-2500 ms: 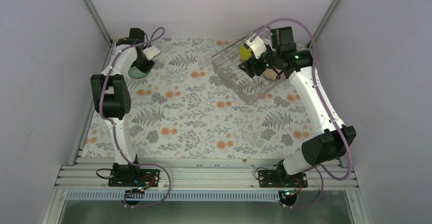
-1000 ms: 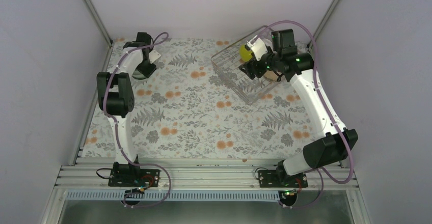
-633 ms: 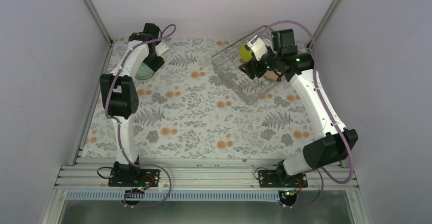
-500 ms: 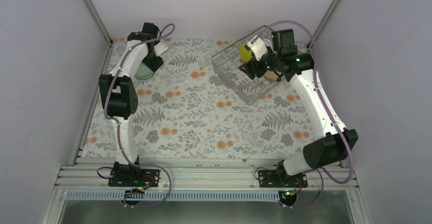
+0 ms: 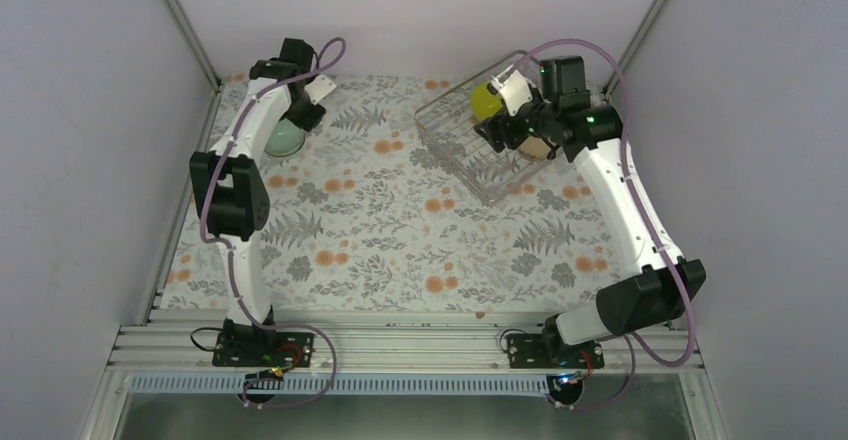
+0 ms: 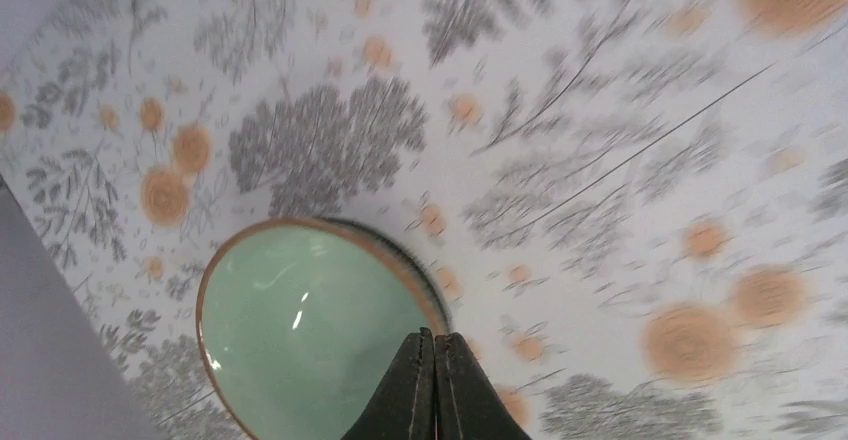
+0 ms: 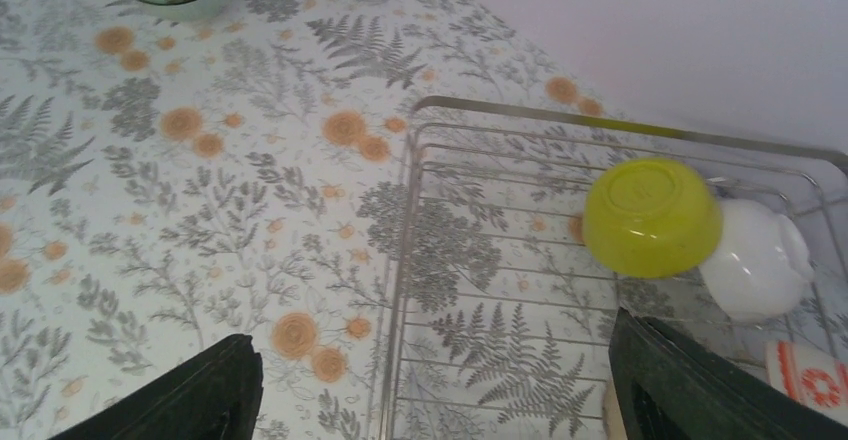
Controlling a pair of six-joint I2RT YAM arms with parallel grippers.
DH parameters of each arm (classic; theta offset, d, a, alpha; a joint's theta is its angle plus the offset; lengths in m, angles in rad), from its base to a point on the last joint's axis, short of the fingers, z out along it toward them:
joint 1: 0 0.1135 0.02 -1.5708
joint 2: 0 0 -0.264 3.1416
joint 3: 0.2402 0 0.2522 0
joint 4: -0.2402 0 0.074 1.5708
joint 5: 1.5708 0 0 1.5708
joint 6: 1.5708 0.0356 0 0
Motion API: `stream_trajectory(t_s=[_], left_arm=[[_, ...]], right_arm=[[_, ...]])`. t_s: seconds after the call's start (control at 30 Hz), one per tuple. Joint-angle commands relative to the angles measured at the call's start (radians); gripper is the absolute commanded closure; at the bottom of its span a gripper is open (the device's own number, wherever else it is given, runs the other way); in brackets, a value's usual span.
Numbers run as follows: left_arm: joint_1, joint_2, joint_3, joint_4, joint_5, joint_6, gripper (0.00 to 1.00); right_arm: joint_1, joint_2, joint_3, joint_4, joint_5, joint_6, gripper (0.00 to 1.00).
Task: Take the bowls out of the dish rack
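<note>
The mint green bowl (image 5: 283, 141) stands upright on the floral cloth at the far left, also in the left wrist view (image 6: 310, 330). My left gripper (image 6: 435, 340) hovers over its right rim, shut and empty, apart from the bowl (image 5: 302, 118). The wire dish rack (image 5: 462, 150) sits at the back right. In it a yellow-green bowl (image 7: 650, 215) lies upside down against a white bowl (image 7: 755, 260). A red-patterned bowl (image 7: 810, 375) peeks in at the right edge. My right gripper (image 7: 432, 335) hangs open above the rack's near part (image 5: 503, 132), holding nothing.
Grey walls and metal frame posts (image 5: 185, 20) close in the far left and far right corners. The rack's left rim (image 7: 408, 260) runs up between my right fingers. The floral cloth (image 5: 380, 230) covers the table between the arms.
My left gripper has let go of the mint bowl, risen, shifted right and closed. The right gripper has moved slightly back over the rack, still open.
</note>
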Motion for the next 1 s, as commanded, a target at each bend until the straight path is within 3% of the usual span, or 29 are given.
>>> stream_trajectory(t_s=[0.0, 0.23, 0.33, 0.5, 0.6, 0.63, 0.67, 0.7, 0.97], left_arm=[[-0.043, -0.171, -0.012, 0.091, 0.164, -0.035, 0.97], [-0.060, -0.369, -0.073, 0.226, 0.500, -0.084, 0.97], [-0.064, -0.406, -0.096, 0.250, 0.563, -0.092, 0.97], [-0.070, -0.425, -0.153, 0.260, 0.631, -0.109, 0.96], [-0.073, -0.460, -0.233, 0.300, 0.642, -0.111, 0.62], [-0.073, -0.474, -0.257, 0.315, 0.646, -0.111, 0.45], [-0.073, -0.485, -0.277, 0.327, 0.649, -0.110, 0.11], [-0.073, -0.492, -0.292, 0.334, 0.650, -0.108, 0.01], [-0.075, -0.520, -0.329, 0.349, 0.665, -0.116, 0.00]], right_arm=[[-0.072, 0.065, 0.036, 0.035, 0.035, 0.071, 0.14], [-0.190, 0.324, 0.271, -0.005, -0.064, 0.156, 0.10], [-0.198, 0.458, 0.405, -0.063, -0.095, 0.178, 0.09], [-0.201, 0.630, 0.576, -0.112, -0.100, 0.230, 0.00], [-0.204, 0.697, 0.613, -0.107, -0.074, 0.249, 0.00], [-0.209, 0.707, 0.613, -0.101, -0.073, 0.257, 0.00], [-0.216, 0.724, 0.614, -0.095, -0.074, 0.269, 0.00], [-0.224, 0.737, 0.617, -0.090, -0.075, 0.285, 0.00], [-0.279, 0.806, 0.645, -0.053, -0.142, 0.355, 0.00]])
